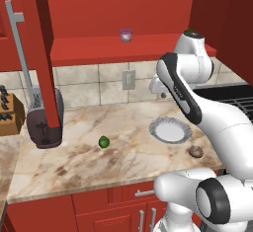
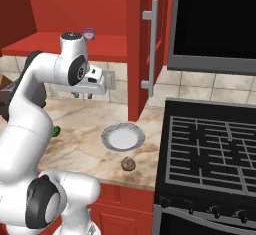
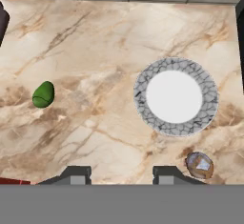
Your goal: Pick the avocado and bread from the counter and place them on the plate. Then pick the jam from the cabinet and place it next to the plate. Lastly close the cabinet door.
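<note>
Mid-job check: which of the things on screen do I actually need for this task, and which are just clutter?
Needed: avocado, bread, plate, jam on the cabinet shelf, open cabinet door, counter. The pincer hangs open above the counter.

Clutter: dark appliance at the back left, knife block, stove, microwave, wall outlet.

**I am looking at a kitchen**

I see a beige marble-look counter (image 1: 89, 162) over red cupboard fronts (image 1: 74, 213). A black stove with a grate top (image 2: 210, 149) stands beside it. A red wall cabinet with a long silver handle (image 2: 150, 44) hangs above, and grey wall tiles (image 1: 94, 85) run behind.
</note>
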### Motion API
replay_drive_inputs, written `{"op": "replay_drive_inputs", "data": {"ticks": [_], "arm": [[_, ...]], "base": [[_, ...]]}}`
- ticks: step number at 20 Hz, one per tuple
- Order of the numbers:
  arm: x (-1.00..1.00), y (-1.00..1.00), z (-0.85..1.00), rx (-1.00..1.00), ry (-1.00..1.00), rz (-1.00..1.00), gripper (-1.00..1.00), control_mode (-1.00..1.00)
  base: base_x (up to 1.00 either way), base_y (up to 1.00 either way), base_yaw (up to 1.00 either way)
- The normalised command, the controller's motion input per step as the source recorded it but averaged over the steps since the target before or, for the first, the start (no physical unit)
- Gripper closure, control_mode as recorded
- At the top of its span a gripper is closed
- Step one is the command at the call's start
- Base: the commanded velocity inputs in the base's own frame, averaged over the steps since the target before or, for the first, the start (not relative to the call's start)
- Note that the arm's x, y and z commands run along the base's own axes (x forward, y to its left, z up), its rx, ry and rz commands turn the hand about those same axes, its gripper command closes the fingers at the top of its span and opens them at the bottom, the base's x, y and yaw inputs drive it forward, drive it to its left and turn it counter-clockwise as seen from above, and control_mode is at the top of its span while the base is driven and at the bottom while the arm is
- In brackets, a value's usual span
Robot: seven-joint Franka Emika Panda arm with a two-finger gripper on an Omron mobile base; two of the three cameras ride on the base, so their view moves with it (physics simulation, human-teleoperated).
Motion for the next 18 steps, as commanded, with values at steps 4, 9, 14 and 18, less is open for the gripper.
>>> {"op": "replay_drive_inputs", "data": {"ticks": [4,9,14,18], "arm": [[-0.10,-0.06,-0.11,0.00,0.00,0.00,-1.00,-1.00],[-0.27,-0.22,-0.22,0.00,0.01,0.00,-1.00,-1.00],[-0.28,-0.30,-0.23,0.00,0.00,0.00,-1.00,-1.00],[-0.31,-0.29,-0.16,0.00,0.00,0.00,-1.00,-1.00]], "base": [[0.00,0.00,0.00],[0.00,0.00,0.00],[0.00,0.00,0.00],[0.00,0.00,0.00]]}}
